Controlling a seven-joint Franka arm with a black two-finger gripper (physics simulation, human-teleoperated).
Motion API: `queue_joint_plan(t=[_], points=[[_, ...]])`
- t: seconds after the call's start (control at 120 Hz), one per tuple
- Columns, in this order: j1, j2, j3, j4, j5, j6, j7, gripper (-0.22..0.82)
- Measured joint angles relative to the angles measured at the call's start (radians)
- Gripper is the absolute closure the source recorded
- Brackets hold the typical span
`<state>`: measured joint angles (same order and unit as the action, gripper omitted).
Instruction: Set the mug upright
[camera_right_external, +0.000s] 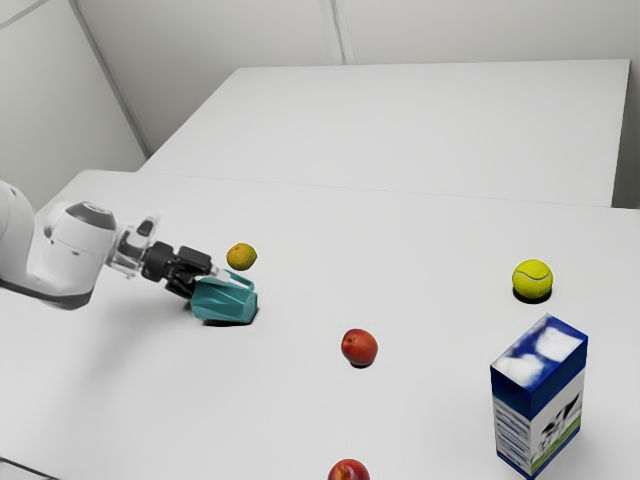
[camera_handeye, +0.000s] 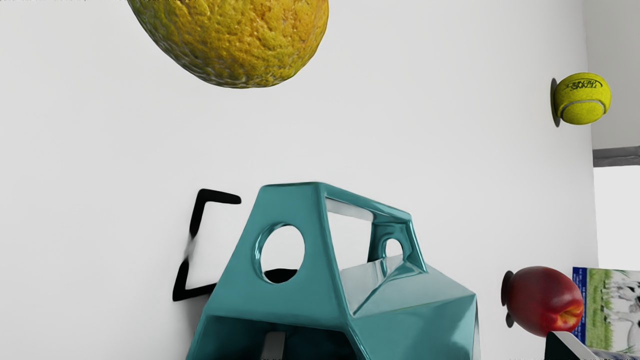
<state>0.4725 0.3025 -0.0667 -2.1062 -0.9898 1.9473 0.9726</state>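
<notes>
Reaching in at the exterior view's left, we hold our hand (camera_right_external: 207, 280) apart, one finger (camera_handeye: 273, 346) inside the sideways mug (camera_right_external: 226, 303).

The teal mug (camera_right_external: 225, 302) lies on its side on the desk (camera_right_external: 300, 420), not upright. Its body is faceted and glossy. Its open mouth faces the exterior view's left, its base that view's right. The 1 handle (camera_handeye: 290, 205), an angular loop, juts from the side toward the yellow-orange fruit (camera_right_external: 241, 257) close by; 2 round holes show in it. The mouth's inside looks dark.
</notes>
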Motion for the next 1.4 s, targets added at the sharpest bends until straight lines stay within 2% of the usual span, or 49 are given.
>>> queue_joint_plan(t=[0.325, 0.508, 0.8, 1.117, 1.4], points=[[0.000, 0.000, -0.005, 0.000, -0.020, -0.016, 0.059, 0.47], [0.000, -0.006, -0.007, 0.000, -0.020, -0.016, 0.080, 0.61], [-0.004, -0.061, -0.014, -0.025, -0.020, -0.015, 0.101, 0.73], [-0.021, -0.157, -0.014, -0.055, -0.006, -0.015, 0.112, 0.77], [-0.061, -0.286, -0.017, -0.042, 0.295, -0.018, 0.011, 0.77]])
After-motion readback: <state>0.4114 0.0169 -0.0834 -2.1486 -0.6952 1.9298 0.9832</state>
